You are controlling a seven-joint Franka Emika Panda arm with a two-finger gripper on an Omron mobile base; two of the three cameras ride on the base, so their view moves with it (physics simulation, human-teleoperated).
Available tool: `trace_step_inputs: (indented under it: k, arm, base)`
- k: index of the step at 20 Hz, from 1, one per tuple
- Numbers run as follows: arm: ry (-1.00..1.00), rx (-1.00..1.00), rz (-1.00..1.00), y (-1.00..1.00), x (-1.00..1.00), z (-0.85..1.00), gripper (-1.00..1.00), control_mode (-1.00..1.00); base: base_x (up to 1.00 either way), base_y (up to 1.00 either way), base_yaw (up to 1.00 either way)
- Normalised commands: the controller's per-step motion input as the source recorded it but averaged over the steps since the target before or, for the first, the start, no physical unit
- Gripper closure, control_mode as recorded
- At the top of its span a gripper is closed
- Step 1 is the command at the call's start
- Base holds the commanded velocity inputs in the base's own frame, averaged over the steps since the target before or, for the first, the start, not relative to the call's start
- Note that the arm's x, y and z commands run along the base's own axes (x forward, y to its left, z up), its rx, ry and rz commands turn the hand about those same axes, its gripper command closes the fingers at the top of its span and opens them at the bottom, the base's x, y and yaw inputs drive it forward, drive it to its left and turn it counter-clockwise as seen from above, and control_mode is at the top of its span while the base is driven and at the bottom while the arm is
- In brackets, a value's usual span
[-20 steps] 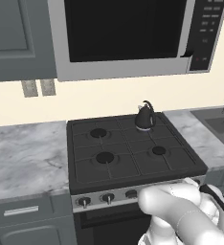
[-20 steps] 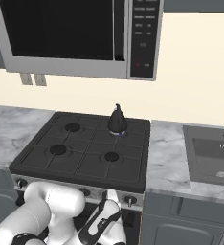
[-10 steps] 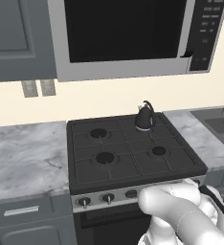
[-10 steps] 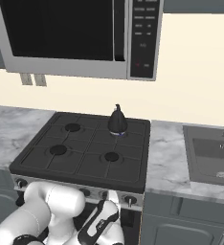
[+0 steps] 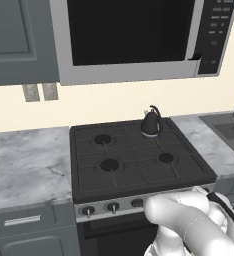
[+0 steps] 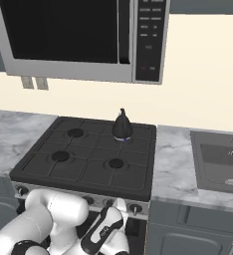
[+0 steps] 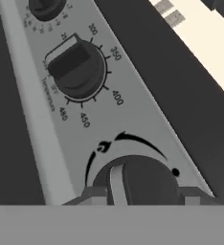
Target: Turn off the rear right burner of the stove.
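Domestic kitchen, rendered. Evidence: black four-burner gas stove [image 5: 139, 165] with cast grates and a silver front strip of dark knobs [image 7: 78, 67] marked with temperature figures; small black kettle [image 5: 151, 123] on the far right burner; large silver-framed microwave [image 5: 134, 37] mounted above; grey marbled stone counters [image 5: 26, 165] either side; steel sink [image 6: 220, 159] with faucet at right; grey cabinet fronts [image 5: 19, 40]; cream wall with twin outlet plates [image 5: 40, 92].

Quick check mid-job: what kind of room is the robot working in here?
A home kitchen, by the look of it: a black gas stove set into a marble counter, a microwave mounted above it, and a sink to the right.
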Motion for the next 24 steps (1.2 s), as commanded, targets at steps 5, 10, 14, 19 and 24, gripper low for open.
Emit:
trace_step_inputs:
  k: [5, 10, 14, 19, 24]
  arm:
    - [0.02, 0.4, -0.11, 0.35, 0.0, 0.0, 1.0, -1.0]
    - [0.0, 0.44, -0.12, 0.34, 0.0, 0.0, 1.0, -1.0]
    - [0.01, 0.45, -0.14, 0.35, 0.0, 0.01, 1.0, -1.0]
    - [0.07, 0.46, -0.16, 0.28, 0.0, 0.08, 1.0, -1.0]
    - [0.14, 0.47, -0.16, 0.23, 0.0, 0.11, 1.0, -1.0]
  base:
    - [0.0, 0.0, 0.0]
    - [0.0, 0.0, 0.0]
    - [0.0, 0.0, 0.0]
    - [0.0, 0.0, 0.0]
    - [0.0, 0.0, 0.0]
